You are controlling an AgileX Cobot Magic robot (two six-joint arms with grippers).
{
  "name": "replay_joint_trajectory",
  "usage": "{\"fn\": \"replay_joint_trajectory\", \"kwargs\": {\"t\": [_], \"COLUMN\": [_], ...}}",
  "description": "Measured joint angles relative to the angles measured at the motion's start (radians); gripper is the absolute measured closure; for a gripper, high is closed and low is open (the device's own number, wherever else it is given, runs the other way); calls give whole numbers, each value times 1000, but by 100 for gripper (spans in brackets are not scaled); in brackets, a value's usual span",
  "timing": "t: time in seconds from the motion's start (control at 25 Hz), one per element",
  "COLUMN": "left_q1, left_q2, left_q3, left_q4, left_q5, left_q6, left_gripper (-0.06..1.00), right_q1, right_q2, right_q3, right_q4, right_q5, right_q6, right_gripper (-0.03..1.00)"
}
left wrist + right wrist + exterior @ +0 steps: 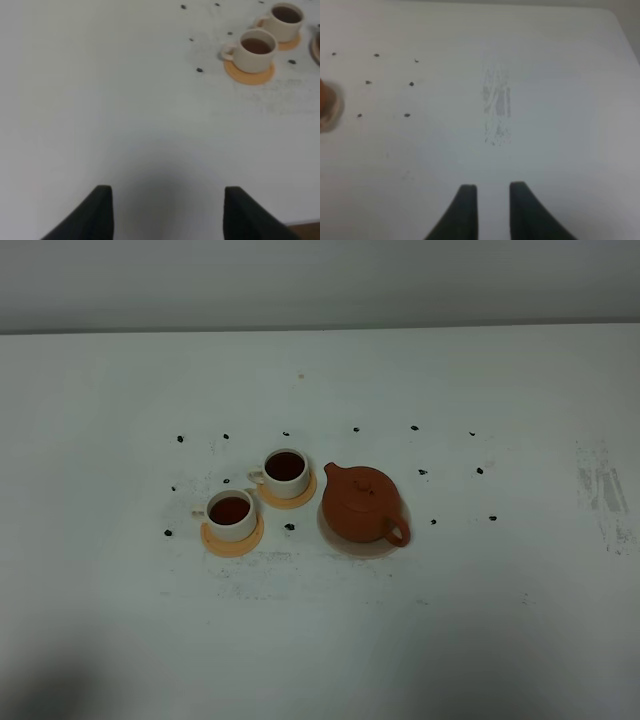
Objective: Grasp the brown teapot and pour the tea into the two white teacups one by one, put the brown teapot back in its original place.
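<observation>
Left pincer [164, 212]: seen only from its own wrist camera; two dark fingers stand well apart, so it is open and empty, hovering over bare white worktop [125, 125].
Right pincer [492, 210]: seen only from its own wrist camera; the fingers stand near each other with a narrow gap between them and nothing held, so it is nearly closed and empty.
Arms in the high view: neither arm nor pincer shows; both are well apart from the tea set.
Brown teapot [362, 504]: upright, lid on, spout toward the cups, loop handle toward the right and front. A sliver of it shows at the edge of the right wrist view.
Pale round mat [330, 538]: lies under the teapot; only its rim shows around the base.
Near teacup [232, 514]: sits on an orange coaster [232, 543] and holds dark tea.
Far teacup [286, 472]: sits on its own orange coaster [288, 500], just beside the teapot's spout, also holding dark tea.
Small dark specks [289, 527]: scattered on the worktop around the set.
Scuffed patch [604, 495]: grey marks on the worktop, far right.
Step in hand: judged from filled cups and the pot on its mat, pouring and return look done.
Next move: likely nothing but keeping both arms clear of the set.
</observation>
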Motion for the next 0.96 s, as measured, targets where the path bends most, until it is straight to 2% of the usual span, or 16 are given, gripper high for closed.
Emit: {"fn": "replay_joint_trajectory", "kwargs": {"t": [0.96], "left_q1": [-6], "left_q2": [0], "left_q3": [0], "left_q4": [0], "left_q5": [0], "left_q6": [0], "left_gripper": [43], "right_q1": [0], "right_q2": [0], "right_q3": [0], "right_q4": [-1], "right_q5": [-1], "right_q6": [0], "right_gripper": [79]}}
